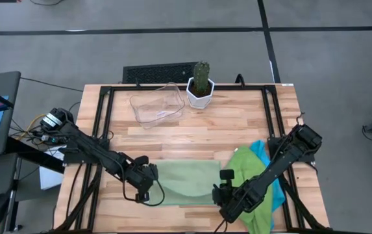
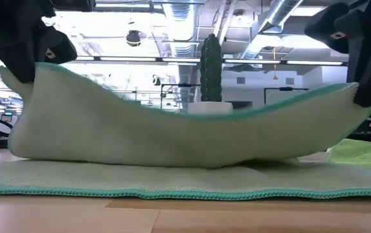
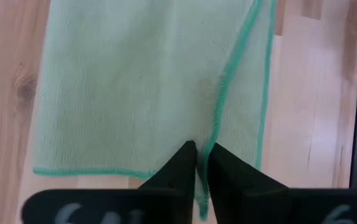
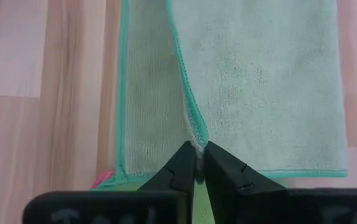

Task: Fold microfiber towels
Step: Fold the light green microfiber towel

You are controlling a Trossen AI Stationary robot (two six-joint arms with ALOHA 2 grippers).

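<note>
A pale green microfiber towel (image 1: 186, 182) with a teal hem lies near the table's front edge, between my two grippers. Its lower layer (image 2: 172, 181) is flat on the wood. An upper layer (image 2: 172, 136) is raised at both ends and sags onto the lower one in the middle. My left gripper (image 1: 148, 181) is shut on the raised layer's left end. My right gripper (image 1: 228, 183) is shut on its right end. A bright green towel (image 1: 247, 172) and a cyan towel (image 1: 263, 156) lie heaped under the right arm. My left gripper pinches the upper layer's teal hemmed edge (image 3: 217, 127) at its left end between its two fingers, slanting down from the left. That end (image 2: 39, 71) is held above the table. The layer slopes down from it to the flat layer. My right gripper pinches the upper layer's hemmed edge (image 4: 194, 127) at its right end between its two fingers, slanting down from the right. That end (image 2: 347, 90) is held above the table. The hem between the two holds hangs slack.
A clear plastic tray (image 1: 156, 107) and a potted cactus (image 1: 200, 88) stand at the table's far side. A bit of pink cloth (image 4: 101, 180) shows beside the towel's right end. Bare wood lies between the towel and the tray.
</note>
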